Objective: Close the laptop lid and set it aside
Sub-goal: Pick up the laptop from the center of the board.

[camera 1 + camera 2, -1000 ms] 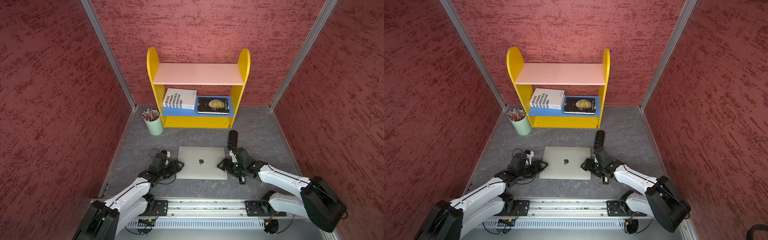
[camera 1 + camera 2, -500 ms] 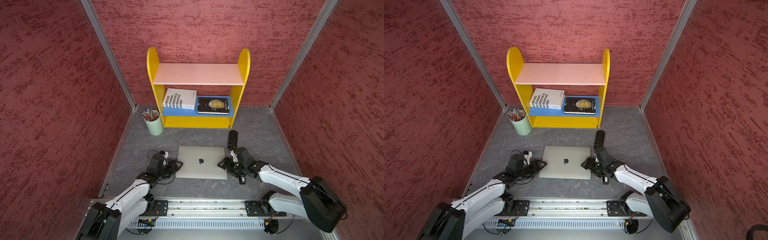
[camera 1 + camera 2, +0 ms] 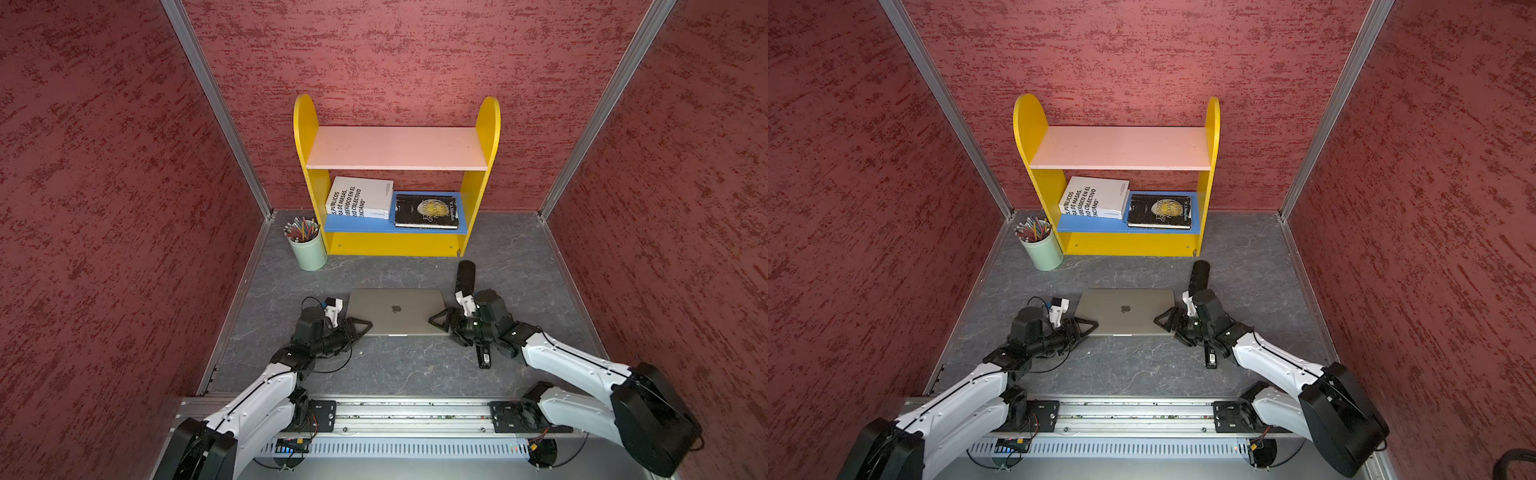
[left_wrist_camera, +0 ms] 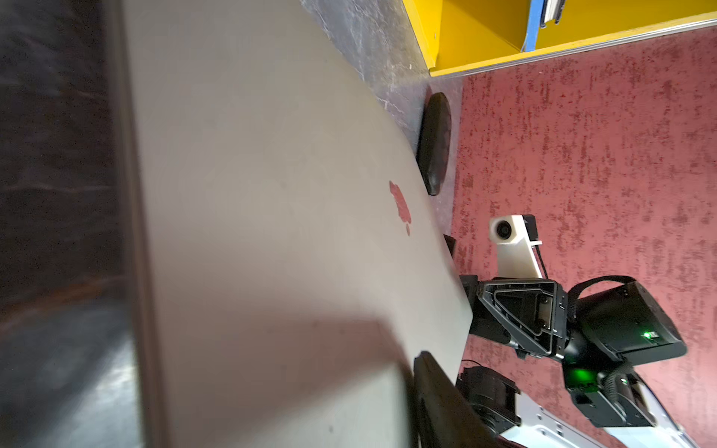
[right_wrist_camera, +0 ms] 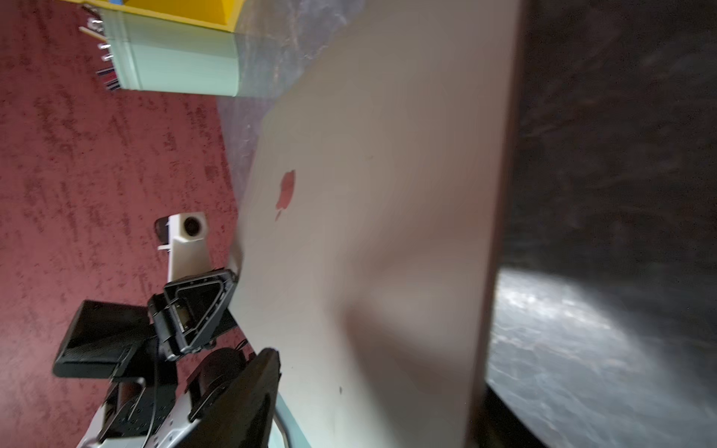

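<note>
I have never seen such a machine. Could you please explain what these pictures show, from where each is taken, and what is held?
These are two robot arms on a rail, each ending in a two-fingered clamp, a gripper. Two pictures look down on the whole scene; two come from cameras on the wrists, close to the laptop. Raised above the grey table and tilted is this closed silver laptop. The left gripper and the right gripper are at its two side edges; whether they grip it I cannot tell. Farther back are a yellow shelf holding a white book and a black book, a cup of pencils and a dark oblong object.
</note>
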`<action>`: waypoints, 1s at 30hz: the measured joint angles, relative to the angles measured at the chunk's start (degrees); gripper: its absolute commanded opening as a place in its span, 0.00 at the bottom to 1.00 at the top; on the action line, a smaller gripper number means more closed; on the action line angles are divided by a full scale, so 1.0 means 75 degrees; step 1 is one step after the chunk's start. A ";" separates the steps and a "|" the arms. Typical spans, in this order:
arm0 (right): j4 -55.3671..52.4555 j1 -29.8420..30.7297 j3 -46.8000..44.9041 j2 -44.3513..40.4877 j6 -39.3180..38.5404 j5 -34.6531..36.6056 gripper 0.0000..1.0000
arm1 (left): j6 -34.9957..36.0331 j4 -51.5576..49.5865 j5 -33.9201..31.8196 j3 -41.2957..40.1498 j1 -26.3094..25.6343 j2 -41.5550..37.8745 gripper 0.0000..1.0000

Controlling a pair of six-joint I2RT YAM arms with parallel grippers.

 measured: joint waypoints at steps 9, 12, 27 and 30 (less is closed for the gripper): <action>-0.0219 -0.0073 -0.0003 -0.0251 0.0085 -0.0073 0.59 | -0.0493 0.0192 0.0119 0.0000 0.0050 -0.0297 0.33; -0.0254 -0.0102 -0.0003 -0.0393 0.0131 -0.0061 0.56 | -0.0650 0.0227 0.0137 0.0000 0.0052 -0.0437 0.32; -0.0160 -0.0181 0.0000 -0.1029 0.0833 0.0181 0.34 | -0.1396 0.0586 -0.0052 0.0055 0.0000 -0.0968 0.34; -0.0029 -0.0204 0.0029 -0.1139 0.1046 0.0259 0.28 | -0.1495 0.0624 -0.0239 0.0192 -0.0064 -0.0997 0.34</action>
